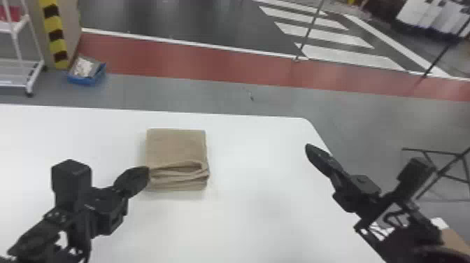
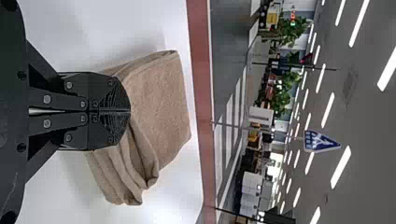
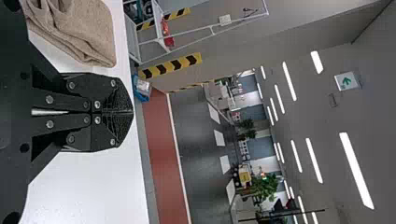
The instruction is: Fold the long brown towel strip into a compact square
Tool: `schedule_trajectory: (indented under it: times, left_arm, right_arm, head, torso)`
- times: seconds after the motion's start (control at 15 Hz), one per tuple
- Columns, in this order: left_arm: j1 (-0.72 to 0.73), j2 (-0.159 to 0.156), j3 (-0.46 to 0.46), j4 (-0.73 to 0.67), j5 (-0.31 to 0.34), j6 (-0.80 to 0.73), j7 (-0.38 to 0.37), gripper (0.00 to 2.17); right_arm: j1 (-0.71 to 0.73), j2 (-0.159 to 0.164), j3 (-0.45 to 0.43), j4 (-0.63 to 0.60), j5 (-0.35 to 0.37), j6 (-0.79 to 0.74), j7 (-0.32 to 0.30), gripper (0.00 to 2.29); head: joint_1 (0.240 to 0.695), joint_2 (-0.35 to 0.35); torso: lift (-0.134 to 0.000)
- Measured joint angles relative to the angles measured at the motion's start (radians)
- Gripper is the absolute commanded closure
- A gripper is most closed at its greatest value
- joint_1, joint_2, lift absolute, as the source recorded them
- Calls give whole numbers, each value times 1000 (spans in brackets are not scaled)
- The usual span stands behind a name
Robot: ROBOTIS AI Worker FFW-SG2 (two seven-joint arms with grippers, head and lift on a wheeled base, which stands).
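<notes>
- Left pincer (image 2: 130,111), right pincer (image 3: 132,112): fingers together, empty.
- Towel (image 1: 176,147) lies folded square near the bench's (image 1: 258,154) far edge.
- Folding seems finished; next, withdraw both.

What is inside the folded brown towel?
At its near edge, the brown towel shows stacked layers of its own cloth; whatever lies deeper between them is covered.
</notes>
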Motion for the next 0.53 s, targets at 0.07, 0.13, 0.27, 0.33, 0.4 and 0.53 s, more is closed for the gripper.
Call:
schedule_trajectory:
  times: [0.07, 0.13, 0.27, 0.33, 0.4, 0.53]
  left_arm:
    - [16, 14, 27, -50, 2, 22, 7, 1848]
    - [31, 32, 54, -98, 5, 39, 20, 1848]
    - [55, 59, 101, -158, 7, 51, 32, 1848]
    - [66, 68, 120, -172, 8, 52, 32, 1848]
    - [74, 73, 133, -177, 9, 52, 32, 1848]
    - [82, 77, 140, -175, 7, 51, 32, 1848]
  right_arm:
    - [-43, -2, 14, 20, 29, 25, 1, 1811]
    - [-95, -6, 36, 51, 62, 43, -2, 1811]
    - [-211, -16, 93, 155, 105, 54, -3, 1814]
    - [-280, -18, 138, 229, 131, 49, -2, 1814]
    - [-346, -17, 189, 315, 158, 28, -1, 1814]
    - [-452, -6, 279, 484, 193, -55, 2, 1821]
  head:
    - [695, -350]
    - [695, -345]
    - [695, -286]
    - [695, -262]
    - [695, -237]
    - [695, -198]
  torso:
    - [-124]
    - [-124]
    - [-124]
    - [-124]
    - [-124]
    - [-124]
